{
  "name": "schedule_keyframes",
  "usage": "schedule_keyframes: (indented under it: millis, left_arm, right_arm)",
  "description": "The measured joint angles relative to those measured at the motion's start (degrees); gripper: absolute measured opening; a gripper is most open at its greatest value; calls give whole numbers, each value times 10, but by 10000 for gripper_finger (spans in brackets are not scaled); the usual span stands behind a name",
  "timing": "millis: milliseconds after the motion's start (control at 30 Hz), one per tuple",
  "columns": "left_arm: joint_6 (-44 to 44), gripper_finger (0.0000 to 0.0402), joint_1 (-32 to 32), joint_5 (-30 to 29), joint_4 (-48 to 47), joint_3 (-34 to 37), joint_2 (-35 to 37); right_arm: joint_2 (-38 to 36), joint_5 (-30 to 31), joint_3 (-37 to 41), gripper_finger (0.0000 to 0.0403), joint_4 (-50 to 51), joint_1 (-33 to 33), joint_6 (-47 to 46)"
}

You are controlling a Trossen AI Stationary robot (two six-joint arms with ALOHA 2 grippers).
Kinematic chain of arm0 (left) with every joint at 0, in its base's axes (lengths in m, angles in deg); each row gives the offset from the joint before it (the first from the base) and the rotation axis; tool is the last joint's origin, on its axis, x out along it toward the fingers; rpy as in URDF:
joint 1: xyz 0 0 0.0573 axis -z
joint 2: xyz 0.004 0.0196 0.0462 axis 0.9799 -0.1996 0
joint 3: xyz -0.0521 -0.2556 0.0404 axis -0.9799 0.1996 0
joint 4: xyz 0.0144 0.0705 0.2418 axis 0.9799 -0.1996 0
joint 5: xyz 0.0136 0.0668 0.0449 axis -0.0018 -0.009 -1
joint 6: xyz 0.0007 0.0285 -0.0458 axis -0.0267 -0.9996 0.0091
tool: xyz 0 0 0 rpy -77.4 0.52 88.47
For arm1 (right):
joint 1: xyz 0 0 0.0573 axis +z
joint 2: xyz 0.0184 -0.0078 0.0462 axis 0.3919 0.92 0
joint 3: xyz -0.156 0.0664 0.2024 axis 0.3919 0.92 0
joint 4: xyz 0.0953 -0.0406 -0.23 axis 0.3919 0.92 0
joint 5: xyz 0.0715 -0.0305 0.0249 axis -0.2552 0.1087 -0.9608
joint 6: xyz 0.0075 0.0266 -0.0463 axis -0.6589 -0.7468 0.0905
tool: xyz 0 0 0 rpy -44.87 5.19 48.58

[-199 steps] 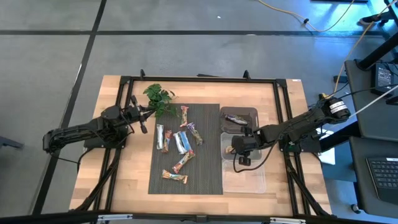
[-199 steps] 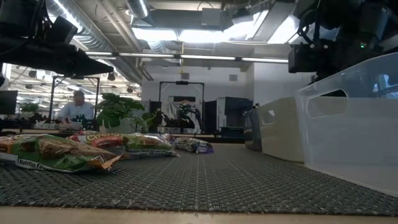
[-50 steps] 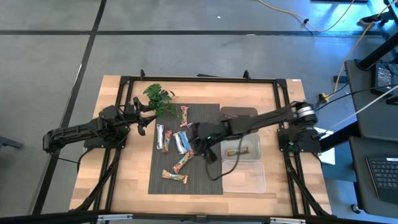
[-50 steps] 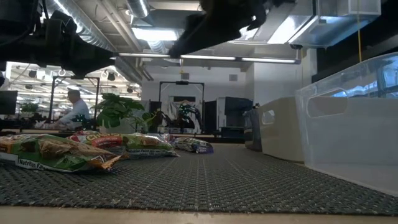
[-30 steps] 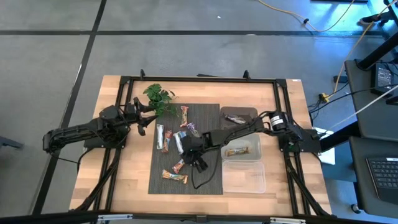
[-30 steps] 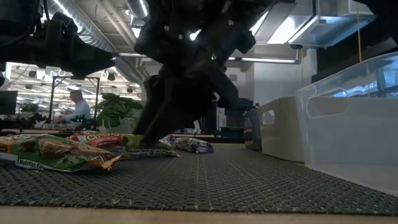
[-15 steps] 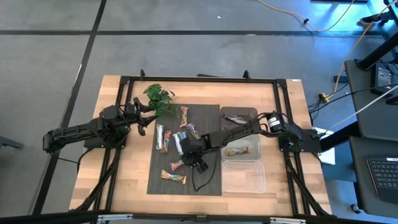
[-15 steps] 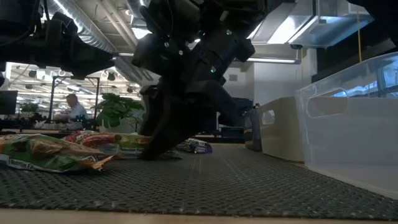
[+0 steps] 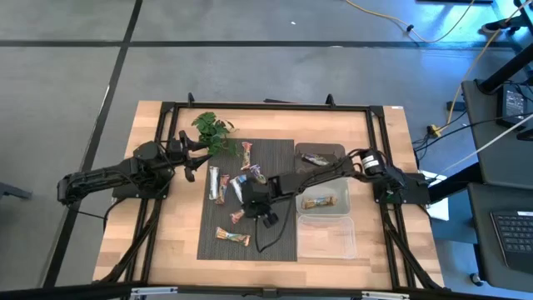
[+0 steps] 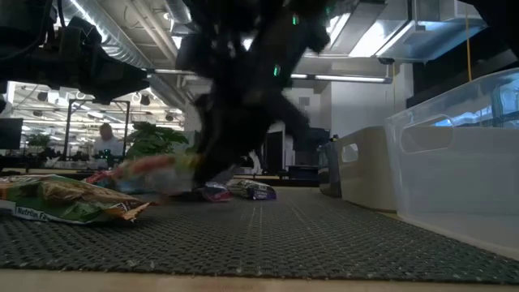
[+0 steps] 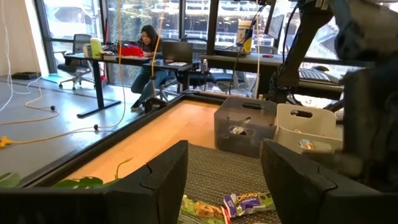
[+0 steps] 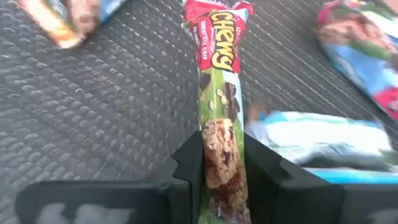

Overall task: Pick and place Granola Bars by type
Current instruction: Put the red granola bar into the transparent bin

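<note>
Green-and-red chewy bar (image 12: 219, 118) sits clenched in the right gripper (image 12: 222, 163) at mid-mat (image 9: 283, 237); next, lift toward the bins (image 9: 326, 202). Left gripper (image 11: 222, 163) waits, jaws released.

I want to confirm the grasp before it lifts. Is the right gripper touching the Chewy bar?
Touching. In the right wrist view the right gripper has both fingers pressed against the sides of the Chewy bar, no gap on either side.
</note>
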Motion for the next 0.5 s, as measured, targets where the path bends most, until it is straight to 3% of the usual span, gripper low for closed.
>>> schedule_keyframes:
  millis: [267,500]
  left_arm:
    - [0,193,0,0,-10,0,-5]
    - [11,193,1,2,-16,0,-7]
  right_arm:
    - [-62,-67,-42,84,177,10,-83]
    - [-141,-49,-42,84,333,68,-254]
